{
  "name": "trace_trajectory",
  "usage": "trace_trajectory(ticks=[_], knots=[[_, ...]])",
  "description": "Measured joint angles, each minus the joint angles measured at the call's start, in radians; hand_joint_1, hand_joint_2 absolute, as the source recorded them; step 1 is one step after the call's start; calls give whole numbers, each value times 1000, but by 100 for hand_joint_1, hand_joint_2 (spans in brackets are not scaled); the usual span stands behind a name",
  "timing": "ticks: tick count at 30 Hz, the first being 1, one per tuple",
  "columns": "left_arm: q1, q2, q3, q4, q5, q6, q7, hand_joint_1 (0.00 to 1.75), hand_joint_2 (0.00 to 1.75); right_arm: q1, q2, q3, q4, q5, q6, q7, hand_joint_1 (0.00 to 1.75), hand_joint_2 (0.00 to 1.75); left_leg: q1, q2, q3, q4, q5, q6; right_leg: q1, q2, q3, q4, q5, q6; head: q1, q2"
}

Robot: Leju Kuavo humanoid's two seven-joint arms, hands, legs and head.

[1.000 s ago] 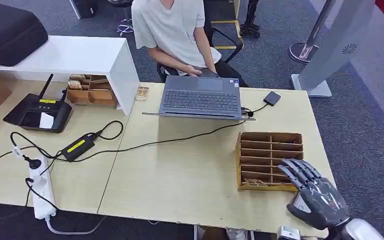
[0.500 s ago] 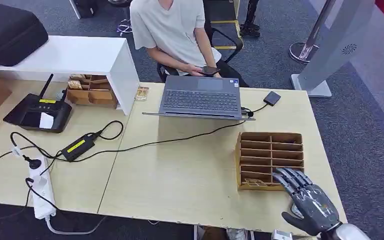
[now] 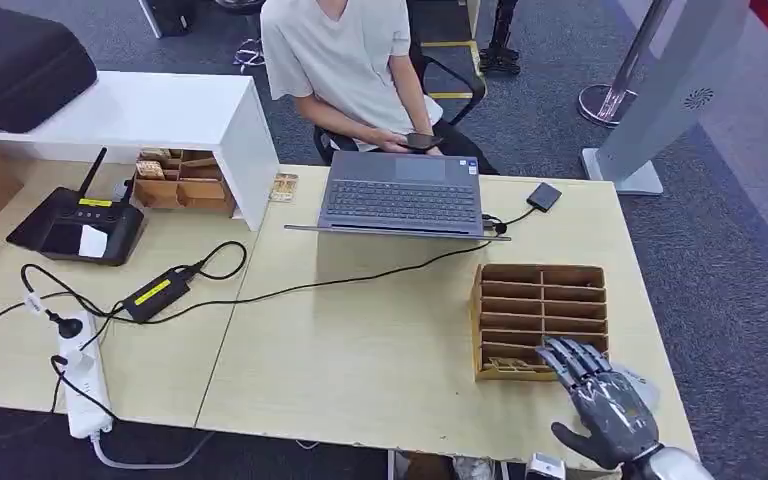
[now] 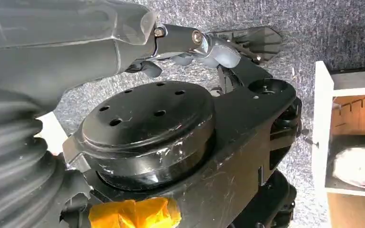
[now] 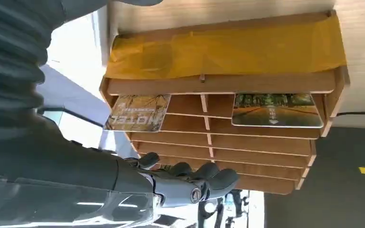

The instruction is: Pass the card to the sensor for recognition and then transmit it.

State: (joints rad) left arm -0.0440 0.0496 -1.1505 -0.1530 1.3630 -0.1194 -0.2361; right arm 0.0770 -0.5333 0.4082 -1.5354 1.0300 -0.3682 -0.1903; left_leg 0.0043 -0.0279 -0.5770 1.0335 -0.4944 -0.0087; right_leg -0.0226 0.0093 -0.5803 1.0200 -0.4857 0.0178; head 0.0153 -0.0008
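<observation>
Near the front right corner of the table, the right hand is seen poised just over the near edge of a wooden slotted rack, its fingers spread apart and stretched forward with nothing held in them. Two cards are seen lying in the rack's nearest row of slots — one printed with the word HOTEL, the other showing a tree-lined scene. In the right wrist view both cards are found in the same row, one on each side of the central divider, with the fingertips apart from them and no contact made; from the head view, a card is glimpsed in the near left slot, just beside the outstretched fingers. The rack's near wall is wrapped in yellow tape. The left hand is shown against grey carpet, and it is spread open. Farther back on the table an open laptop is set, and behind it a person is seated holding a phone. Off to the left, a black device with an antenna and a white power strip are laid out.
</observation>
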Motion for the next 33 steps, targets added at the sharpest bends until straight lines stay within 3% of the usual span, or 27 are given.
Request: trace_trajectory(ticks=[19, 33], knots=[[0, 0, 0, 0, 6, 0, 4, 0, 175, -6, 25, -3, 33, 14, -36, 22, 0, 175, 0, 0, 0, 0, 0, 0, 0, 0, 0, 0, 0, 0, 0, 0], [1, 0, 0, 0, 16, 0, 5, 0, 175, 16, 31, -61, 36, 120, -154, 104, 0, 175, 0, 0, 0, 0, 0, 0, 0, 0, 0, 0, 0, 0, 0, 0]])
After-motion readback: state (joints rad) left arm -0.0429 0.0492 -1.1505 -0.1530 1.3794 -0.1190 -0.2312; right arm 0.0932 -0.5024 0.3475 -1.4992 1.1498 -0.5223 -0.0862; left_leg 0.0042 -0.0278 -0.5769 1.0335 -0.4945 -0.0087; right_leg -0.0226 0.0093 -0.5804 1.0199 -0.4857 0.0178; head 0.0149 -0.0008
